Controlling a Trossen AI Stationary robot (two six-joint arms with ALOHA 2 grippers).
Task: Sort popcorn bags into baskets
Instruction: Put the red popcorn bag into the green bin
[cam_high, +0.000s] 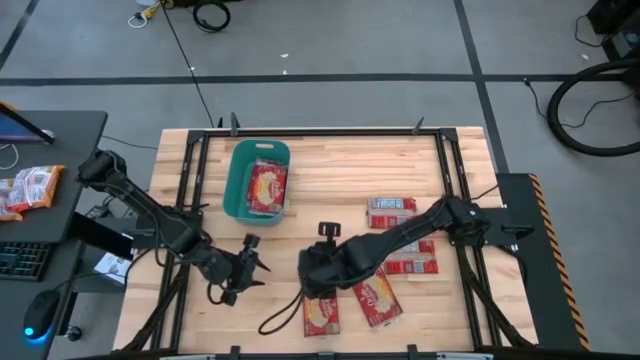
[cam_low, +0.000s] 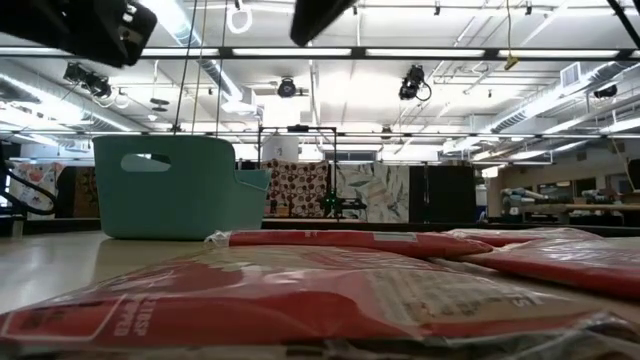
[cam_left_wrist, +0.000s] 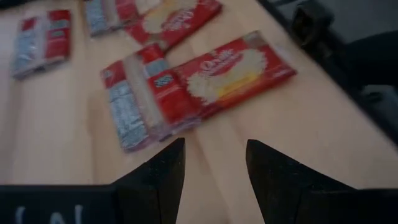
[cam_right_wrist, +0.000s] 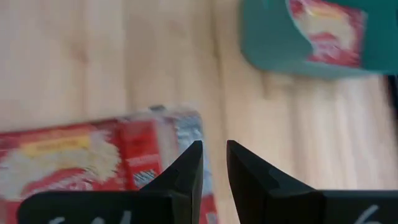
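Several red popcorn bags lie flat on the table's right half: one (cam_high: 390, 212) farther back, one (cam_high: 375, 298) and one (cam_high: 320, 312) near the front edge. Another bag (cam_high: 267, 186) lies inside the teal basket (cam_high: 236, 180), which stands on the table's far left part. My left gripper (cam_high: 248, 264) hovers open near the front, left of the bags, and faces a bag (cam_left_wrist: 199, 81). My right gripper (cam_high: 312, 268) hangs over the near bags. Its fingers (cam_right_wrist: 214, 149) stand a narrow gap apart above a bag's end (cam_right_wrist: 143, 143).
A dark frame (cam_high: 445, 170) borders the wooden table. Bare wood lies between the basket (cam_right_wrist: 298, 37) and the bags. A side desk on the left holds paler snack packets (cam_high: 30, 188). In the low view, bags (cam_low: 300, 290) fill the foreground, with the basket (cam_low: 180, 185) behind them.
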